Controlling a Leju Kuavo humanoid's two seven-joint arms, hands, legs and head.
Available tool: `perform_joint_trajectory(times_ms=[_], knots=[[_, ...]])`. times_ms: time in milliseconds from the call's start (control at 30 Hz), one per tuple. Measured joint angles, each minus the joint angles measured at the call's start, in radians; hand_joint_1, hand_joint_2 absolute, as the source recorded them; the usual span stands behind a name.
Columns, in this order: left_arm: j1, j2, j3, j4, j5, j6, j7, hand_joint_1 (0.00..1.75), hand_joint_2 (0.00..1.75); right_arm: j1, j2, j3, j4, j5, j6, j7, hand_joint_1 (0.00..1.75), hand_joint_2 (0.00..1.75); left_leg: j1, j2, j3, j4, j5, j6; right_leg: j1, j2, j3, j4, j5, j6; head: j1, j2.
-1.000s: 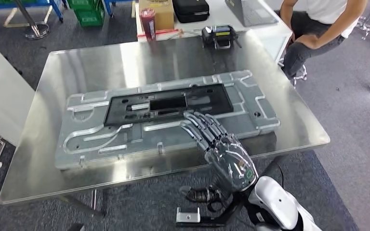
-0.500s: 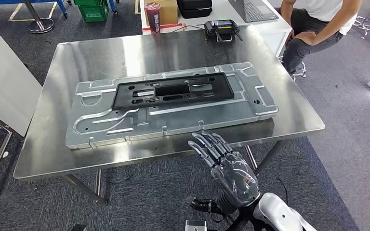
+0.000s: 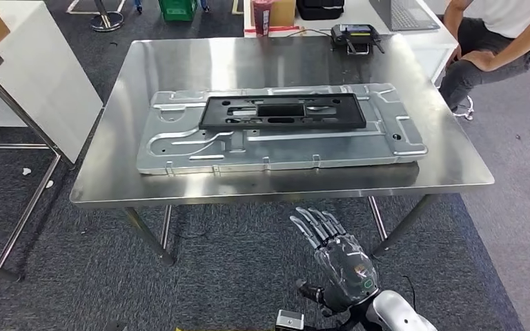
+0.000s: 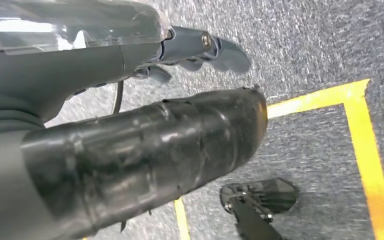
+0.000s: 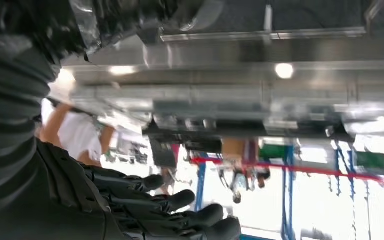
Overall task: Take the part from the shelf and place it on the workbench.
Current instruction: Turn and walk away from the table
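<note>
Head view: right hand is nearest, hanging below the tabletop edge over the carpet, fingers spread and holding nothing. A sec ago that hand was flat over the part on the tabletop, half a sec ago it was already off the near edge, now it's clear of it and lower in frame. The whole pic shifted too, so prob the robot backing off, not the things moving.

Left hand hangs over the floor w/ yellow tape in the left wrist view; can't tell if it's spread or curled.

Further in, the black part lies flat on the big silver panel mid-tabletop, untouched. Looks like placing is done, imo just the retreat left.

Far edge: small black device, red cup, and a person sitting at the far right.
</note>
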Motion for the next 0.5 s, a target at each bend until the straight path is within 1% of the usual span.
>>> perform_joint_trajectory(times_ms=[33, 67, 100, 133, 167, 200, 233, 267, 300, 333, 367, 400, 433, 467, 500], knots=[[0.003, -0.006, 0.007, -0.004, -0.007, -0.002, 0.002, 0.0, 0.0, 0.008, 0.002, -0.008, 0.023, 0.0, -0.006, 0.006, 0.0, 1.75, 0.0, -0.008, -0.009, -0.002, 0.008, 0.011, -0.003, 0.003, 0.0, 0.001, 0.0, 0.009, -0.001, 0.0], [0.005, -0.01, 0.014, -0.008, -0.013, -0.005, 0.005, 0.0, 0.0, 0.016, 0.005, -0.015, 0.045, 0.001, -0.013, 0.016, 0.0, 1.75, 0.001, -0.016, -0.017, -0.003, 0.019, 0.022, -0.006, 0.02, -0.004, 0.008, -0.015, 0.017, -0.001, 0.0], [0.007, -0.015, 0.02, -0.012, -0.02, -0.009, 0.008, 0.0, 0.0, 0.024, 0.006, -0.023, 0.068, 0.002, -0.022, 0.029, 0.0, 1.75, 0.001, -0.023, -0.027, -0.006, 0.031, 0.033, -0.008, 0.048, -0.012, 0.032, -0.048, 0.023, -0.001, 0.0], [0.007, -0.021, 0.027, -0.019, -0.027, -0.014, 0.012, 0.0, 0.0, 0.032, 0.008, -0.031, 0.098, 0.004, -0.035, 0.047, 0.0, 1.75, 0.002, -0.031, -0.039, -0.006, 0.044, 0.041, -0.01, 0.081, -0.025, 0.074, -0.098, 0.028, -0.001, 0.0], [0.007, -0.025, 0.034, -0.026, -0.035, -0.02, 0.016, 0.0, 0.0, 0.039, 0.009, -0.039, 0.136, 0.006, -0.052, 0.067, 0.0, 1.75, 0.0, -0.042, -0.053, -0.006, 0.056, 0.046, -0.009, 0.104, -0.04, 0.133, -0.151, 0.029, -0.001, 0.0], [0.007, -0.031, 0.041, -0.033, -0.042, -0.026, 0.02, 0.0, 0.0, 0.045, 0.011, -0.049, 0.18, 0.004, -0.073, 0.083, 0.0, 1.75, -0.003, -0.054, -0.068, -0.005, 0.068, 0.049, -0.008, 0.115, -0.052, 0.194, -0.19, 0.028, -0.001, 0.0], [0.009, -0.036, 0.047, -0.041, -0.048, -0.031, 0.024, 0.0, 0.0, 0.049, 0.015, -0.058, 0.229, -0.003, -0.097, 0.095, 0.0, 1.75, -0.007, -0.068, -0.083, -0.004, 0.08, 0.051, -0.006, 0.119, -0.055, 0.241, -0.208, 0.025, -0.001, 0.0], [0.011, -0.041, 0.055, -0.048, -0.054, -0.035, 0.028, 0.0, 0.0, 0.05, 0.021, -0.067, 0.279, -0.015, -0.121, 0.1, 0.0, 1.75, -0.011, -0.081, -0.098, -0.002, 0.091, 0.052, -0.004, 0.12, -0.044, 0.258, -0.202, 0.02, -0.001, 0.0], [0.014, -0.045, 0.061, -0.055, -0.059, -0.039, 0.031, 0.0, 0.0, 0.051, 0.027, -0.075, 0.326, -0.028, -0.142, 0.099, 0.0, 1.75, -0.016, -0.094, -0.111, -0.001, 0.101, 0.052, 0.0, 0.124, -0.016, 0.238, -0.179, 0.011, -0.001, 0.0], [0.016, -0.05, 0.067, -0.061, -0.062, -0.041, 0.034, 0.0, 0.0, 0.052, 0.033, -0.082, 0.367, -0.038, -0.158, 0.096, 0.0, 1.75, -0.02, -0.106, -0.123, 0.001, 0.111, 0.052, 0.006, 0.134, 0.029, 0.184, -0.151, -0.002, -0.001, 0.0], [0.018, -0.057, 0.071, -0.066, -0.064, -0.043, 0.035, 0.0, 0.0, 0.051, 0.037, -0.089, 0.401, -0.043, -0.168, 0.093, 0.0, 1.75, -0.023, -0.118, -0.133, 0.002, 0.121, 0.051, 0.011, 0.155, 0.081, 0.109, -0.138, -0.022, -0.002, 0.0], [0.018, -0.063, 0.075, -0.071, -0.065, -0.045, 0.037, 0.0, 0.0, 0.051, 0.041, -0.094, 0.429, -0.046, -0.174, 0.091, 0.0, 1.75, -0.024, -0.13, -0.141, 0.002, 0.13, 0.049, 0.015, 0.177, 0.127, 0.037, -0.132, -0.035, -0.004, 0.0], [0.018, -0.068, 0.078, -0.076, -0.065, -0.046, 0.037, 0.0, 0.0, 0.051, 0.043, -0.099, 0.451, -0.048, -0.178, 0.089, 0.0, 1.75, -0.022, -0.141, -0.146, 0.002, 0.14, 0.045, 0.019, 0.194, 0.158, -0.016, -0.131, -0.044, -0.004, 0.0], [0.018, -0.073, 0.081, -0.079, -0.065, -0.046, 0.037, 0.0, 0.0, 0.05, 0.046, -0.103, 0.471, -0.049, -0.18, 0.088, 0.0, 1.75, -0.018, -0.152, -0.149, 0.0, 0.149, 0.04, 0.023, 0.202, 0.173, -0.045, -0.134, -0.048, -0.005, 0.0], [0.02, -0.073, 0.084, -0.083, -0.066, -0.047, 0.038, 0.0, 0.0, 0.05, 0.049, -0.106, 0.487, -0.049, -0.18, 0.091, 0.0, 1.75, -0.014, -0.165, -0.152, -0.005, 0.159, 0.033, 0.026, 0.195, 0.176, -0.055, -0.127, -0.046, -0.004, 0.0]])
